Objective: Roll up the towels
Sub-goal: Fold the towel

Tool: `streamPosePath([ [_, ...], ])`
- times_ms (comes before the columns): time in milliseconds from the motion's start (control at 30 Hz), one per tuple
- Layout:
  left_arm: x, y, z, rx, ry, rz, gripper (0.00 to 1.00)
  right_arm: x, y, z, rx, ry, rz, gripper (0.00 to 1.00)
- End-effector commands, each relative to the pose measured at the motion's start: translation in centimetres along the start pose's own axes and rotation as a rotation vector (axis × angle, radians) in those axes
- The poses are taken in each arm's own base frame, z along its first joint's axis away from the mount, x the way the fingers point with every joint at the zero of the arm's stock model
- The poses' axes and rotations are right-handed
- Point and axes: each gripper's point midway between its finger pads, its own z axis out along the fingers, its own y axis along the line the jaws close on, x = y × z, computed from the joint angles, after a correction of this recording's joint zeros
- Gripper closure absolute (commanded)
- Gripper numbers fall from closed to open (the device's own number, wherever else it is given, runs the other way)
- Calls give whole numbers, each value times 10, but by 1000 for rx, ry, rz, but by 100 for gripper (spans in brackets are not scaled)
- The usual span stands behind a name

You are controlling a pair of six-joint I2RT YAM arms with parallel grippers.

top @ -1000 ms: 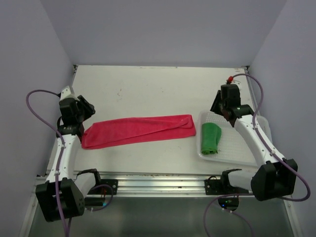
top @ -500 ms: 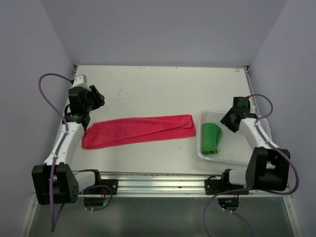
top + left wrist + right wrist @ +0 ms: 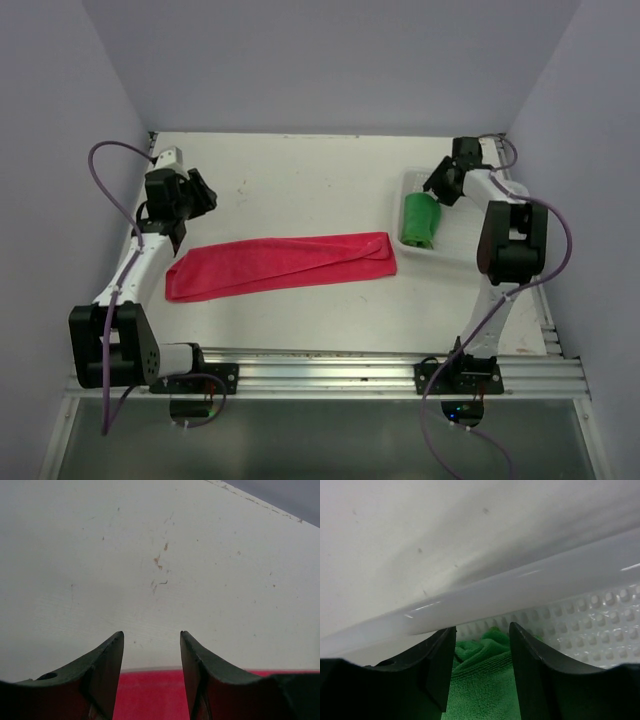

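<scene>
Basket (image 3: 600, 625) dimples, green towel (image 3: 485, 690) weave: right wrist only.

Bright even light, soft shadows.

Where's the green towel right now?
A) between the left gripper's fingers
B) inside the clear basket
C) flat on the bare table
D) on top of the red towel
B: the top view shows the green towel lying inside the basket at the far right of the table, apart from the red towel spread out on the table.
</scene>
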Motion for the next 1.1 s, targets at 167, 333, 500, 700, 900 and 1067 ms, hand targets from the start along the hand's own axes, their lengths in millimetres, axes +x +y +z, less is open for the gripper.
streamPosePath([
  [167,-23,-15,11,55,-45,61,46,-67,137,50,-228,-74,-190,48],
  [333,-20,-18,13,59,-34,81,45,-93,162,30,-279,-121,-223,48],
  [500,-19,-25,12,85,-28,92,44,-108,159,-22,-266,-191,-244,46],
  [700,-27,-35,2,115,-55,119,42,-123,154,-100,-289,-300,-294,42],
  [900,-19,-40,-5,156,-42,130,35,-85,138,-162,-312,-316,-354,44],
  [1067,0,-41,-11,184,-3,120,34,4,107,-169,-343,-239,-330,53],
])
